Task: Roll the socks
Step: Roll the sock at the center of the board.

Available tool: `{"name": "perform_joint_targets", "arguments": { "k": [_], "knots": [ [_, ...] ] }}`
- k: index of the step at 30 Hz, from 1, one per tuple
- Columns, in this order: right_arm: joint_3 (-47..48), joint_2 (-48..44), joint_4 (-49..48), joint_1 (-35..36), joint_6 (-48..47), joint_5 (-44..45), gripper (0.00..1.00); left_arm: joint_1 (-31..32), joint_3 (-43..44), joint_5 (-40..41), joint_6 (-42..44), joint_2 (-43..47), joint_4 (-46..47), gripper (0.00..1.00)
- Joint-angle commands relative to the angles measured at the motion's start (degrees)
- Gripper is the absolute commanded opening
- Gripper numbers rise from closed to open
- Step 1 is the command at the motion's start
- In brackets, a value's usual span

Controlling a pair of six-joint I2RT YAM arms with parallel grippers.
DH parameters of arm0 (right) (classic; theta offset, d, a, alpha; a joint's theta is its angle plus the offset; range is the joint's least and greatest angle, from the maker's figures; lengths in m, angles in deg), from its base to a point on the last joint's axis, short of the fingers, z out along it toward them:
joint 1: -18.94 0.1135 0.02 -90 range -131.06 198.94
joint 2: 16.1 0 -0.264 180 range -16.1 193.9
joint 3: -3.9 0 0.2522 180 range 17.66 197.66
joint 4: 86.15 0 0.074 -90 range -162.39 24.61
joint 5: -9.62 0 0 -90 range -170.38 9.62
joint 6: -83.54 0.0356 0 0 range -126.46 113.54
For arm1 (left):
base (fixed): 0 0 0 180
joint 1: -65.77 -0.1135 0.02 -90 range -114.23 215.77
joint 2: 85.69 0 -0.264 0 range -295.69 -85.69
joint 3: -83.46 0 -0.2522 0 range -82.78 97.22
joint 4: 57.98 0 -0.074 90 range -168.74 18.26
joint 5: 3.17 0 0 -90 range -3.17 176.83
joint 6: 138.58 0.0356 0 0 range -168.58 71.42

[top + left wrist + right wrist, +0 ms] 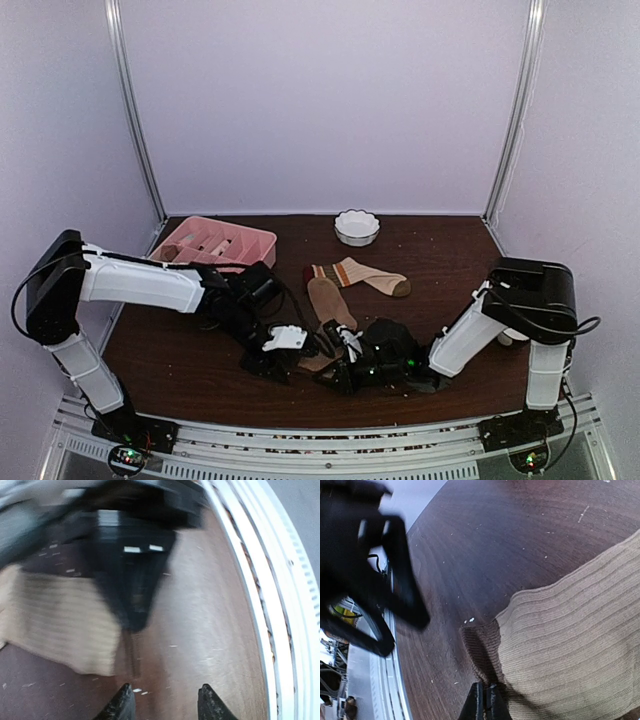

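One tan-brown ribbed knit sock (570, 630) lies directly ahead of the right claw (485, 702), tips pressed together at its hem; the left claw (167, 705) gapes empty beside it. So shallow a hold could slip, collapsing any roll.

The table (440, 260) is dark brown with tiny pale specks. The ribbed sock (328, 300) is plain tan-brown, with thin lines running all along it. The striped sock (375, 278) is a lighter beige, with red and green stripes at its cuff and a dark brown toe. The tray (215, 243) is pink. The bowl (357, 227) is white. The robot arms (140, 283) are white and black. The walls (320, 100) are pale purple.
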Motion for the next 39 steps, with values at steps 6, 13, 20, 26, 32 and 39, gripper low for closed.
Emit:
{"name": "perform_joint_targets", "arguments": {
  "k": [6, 13, 20, 26, 32, 39],
  "knots": [
    [-0.99, 8.02, 17.28, -3.0, 12.14, -4.41, 0.0, 4.5, -5.37, 9.04, 9.72, 0.25, 12.11, 0.39],
    [-0.32, 8.42, 19.52, -3.36, 14.07, -6.8, 0.0, 5.48, -5.25, 12.48, 10.84, -2.15, 16.85, 0.35],
    [-0.11, 8.65, 20.26, -3.98, 14.75, -8.14, 0.0, 6.31, -5.74, 13.31, 11.24, -3.35, 17.54, 0.29],
    [-0.19, 8.72, 20.12, -4.33, 14.6, -8.68, 0.0, 6.37, -5.87, 14.45, 10.15, -3.55, 18.73, 0.31],
    [-0.2, 6.85, 20.38, -4.34, 12.92, -7.82, 0.0, 6.1, -0.11, 14.21, 5.89, -9.03, 11.99, 0.17],
    [-2.18, 1.44, 19.68, -3.27, 8.53, -2.64, 0.09, 0.55, 6.33, 4.15, -1.84, -14.76, 0.7, 0.0]
  ]
}}
